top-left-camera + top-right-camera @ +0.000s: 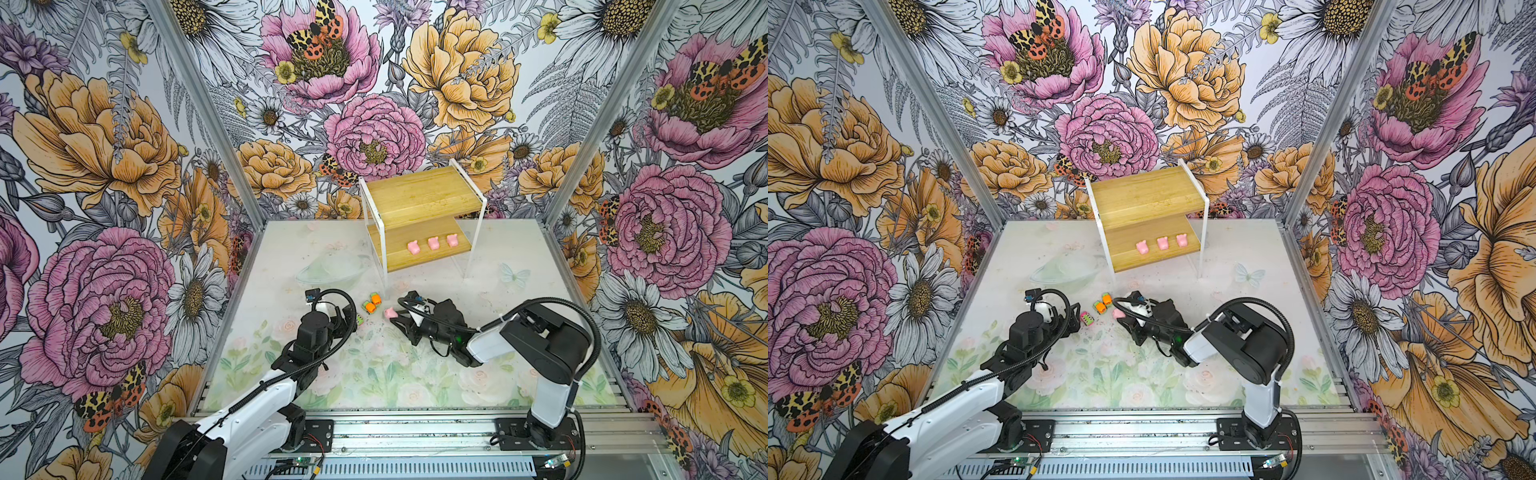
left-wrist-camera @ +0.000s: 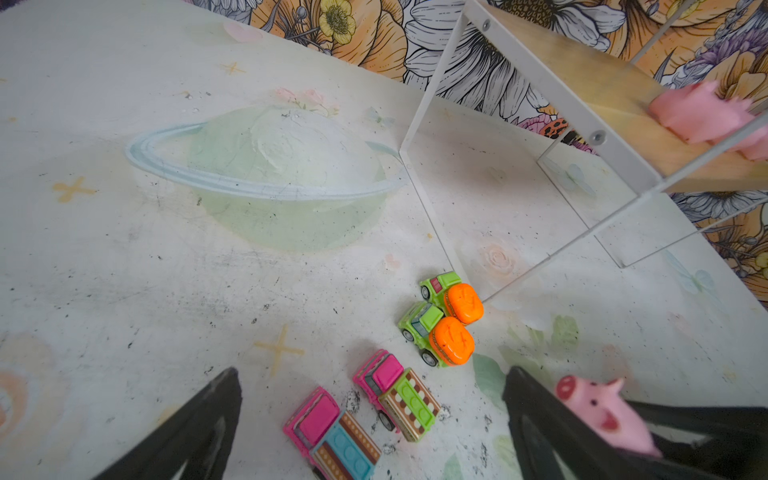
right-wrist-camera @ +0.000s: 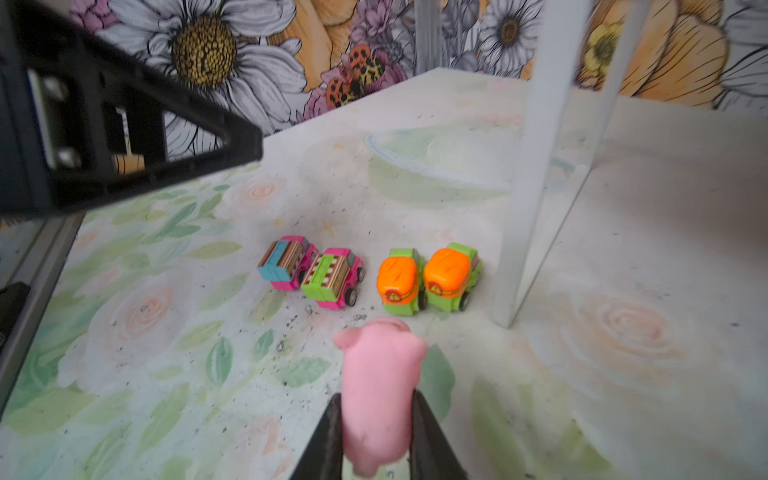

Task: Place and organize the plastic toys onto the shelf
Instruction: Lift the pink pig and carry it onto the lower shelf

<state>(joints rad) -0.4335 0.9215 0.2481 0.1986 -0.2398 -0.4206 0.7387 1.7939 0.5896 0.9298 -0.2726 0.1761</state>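
Four pigs in all: one pink pig (image 3: 380,361) is pinched between the fingers of the right gripper (image 3: 376,419), near the shelf's (image 1: 419,195) front left leg, and three pigs (image 1: 433,243) stand in a row on the shelf's lower board (image 1: 399,259). Two orange-and-green cars (image 3: 397,278) sit on the table by that leg, two pink cars (image 3: 332,276) beyond them. The left gripper (image 2: 372,376) is spread wide over the pink cars.

One pink car largely hidden under left hand (image 1: 1069,318) in both top views; shelf pigs (image 2: 702,112) blurred, edge-cropped.
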